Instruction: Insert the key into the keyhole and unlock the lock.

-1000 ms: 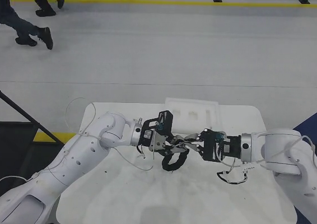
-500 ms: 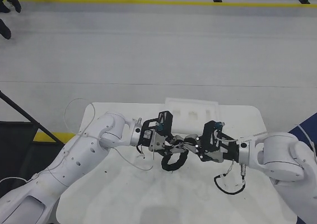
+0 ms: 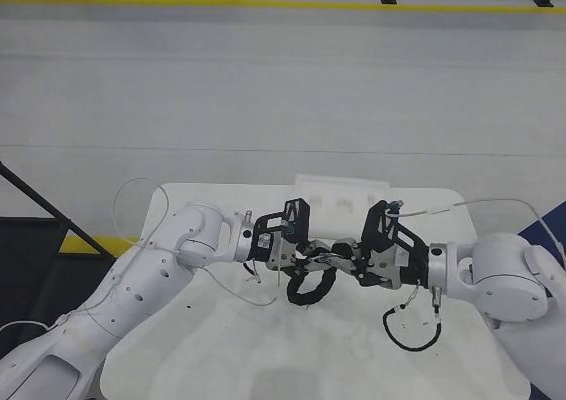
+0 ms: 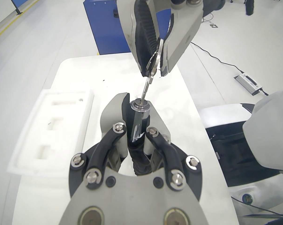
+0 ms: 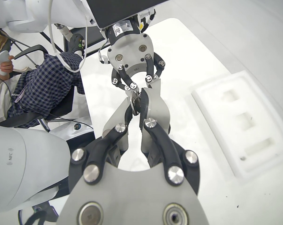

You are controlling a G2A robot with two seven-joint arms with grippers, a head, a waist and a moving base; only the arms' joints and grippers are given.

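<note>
The lock (image 4: 139,127) was clamped by the left end effector (image 4: 137,106), and the tilted key (image 4: 147,88), pinched by the right end effector (image 4: 153,72), could be jammed at the keyhole (image 4: 140,104).

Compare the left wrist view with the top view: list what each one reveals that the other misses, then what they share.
The left wrist view adds the close detail: the key, its head pinched by the right gripper, has its blade tip at the keyhole of the chrome lock, with most of the blade outside. The top view adds the full black cable loop hanging under the grippers. Both show the left gripper clamping the lock above the white table, beside the foam tray.
</note>
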